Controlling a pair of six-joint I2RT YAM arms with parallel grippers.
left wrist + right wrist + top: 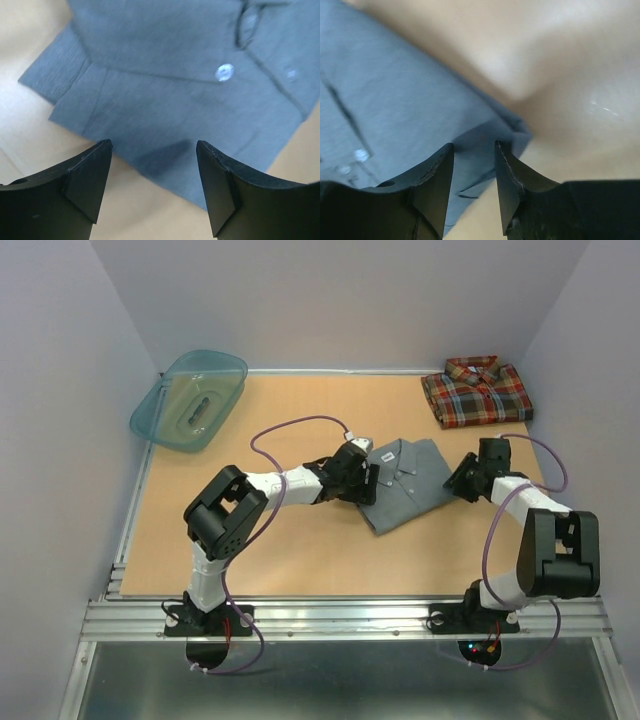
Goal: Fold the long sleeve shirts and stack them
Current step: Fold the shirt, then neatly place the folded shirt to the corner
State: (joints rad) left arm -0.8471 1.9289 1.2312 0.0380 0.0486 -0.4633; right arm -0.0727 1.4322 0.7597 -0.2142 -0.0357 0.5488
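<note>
- Table [300, 560]: tan top. Every place below is given relative to the grey shirt.
- Teal basin [145, 425]: far-left of the grey shirt, well apart, at the table's back corner. Not part of the task.
- Grey shirt [415, 485]: near mid-table, already folded into a compact packet with collar and placket up, lying skewed to the table edges.
- Plaid shirt [476, 392]: beyond the grey shirt and to its right, apart from it. Also folded, collar up.
- Left gripper [154, 145]: at the grey shirt's left edge. Fingers spread wide, nothing between them; the folded hem lies just ahead of the tips.
- Right gripper [473, 144]: at the grey shirt's right edge, over a folded corner. Fingers parted by a narrower gap. Cloth shows through the gap, but I see no pinch.
- Button [224, 71]: pale, on the placket, past the left tips.

Judgement: folding looks finished, and stacking is the step in hand. The next move calls for both sets of fingers to get under the packet's opposite edges, close on every layer, and lift level. An uneven grip could spill the folds on the way to the plaid shirt.
</note>
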